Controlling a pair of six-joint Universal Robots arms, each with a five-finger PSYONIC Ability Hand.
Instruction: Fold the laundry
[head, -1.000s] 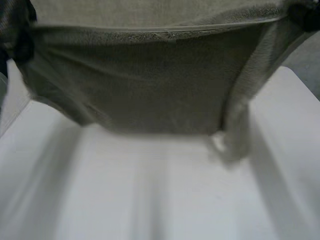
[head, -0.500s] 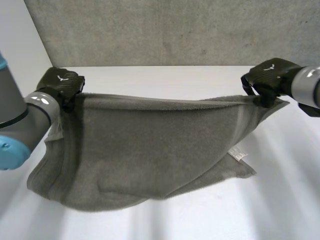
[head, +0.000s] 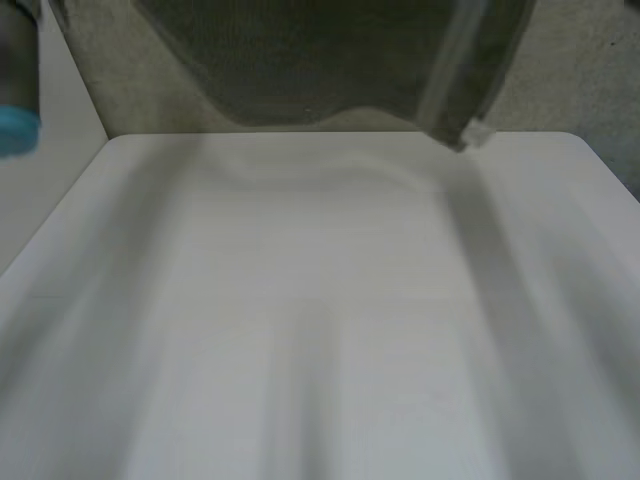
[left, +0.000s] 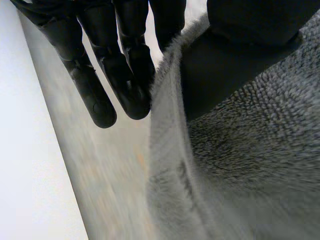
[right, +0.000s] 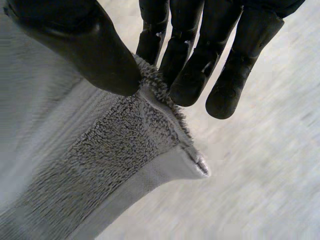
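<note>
A grey towel (head: 330, 60) hangs in the air above the far edge of the white table (head: 320, 320), its lower edge and a white label (head: 478, 134) dangling. In the left wrist view my left hand (left: 125, 60) pinches the towel's (left: 240, 165) edge between thumb and fingers. In the right wrist view my right hand (right: 190, 55) pinches a corner of the towel (right: 100, 165) between thumb and fingers, the hemmed corner tip sticking out below them.
A grey wall (head: 560, 80) rises behind the table. My left arm's grey joint and blue cap (head: 18, 120) hang beside the table's left side.
Both hands have lifted the towel high off the table; half a second ago it hung stretched between them low over the tabletop.
</note>
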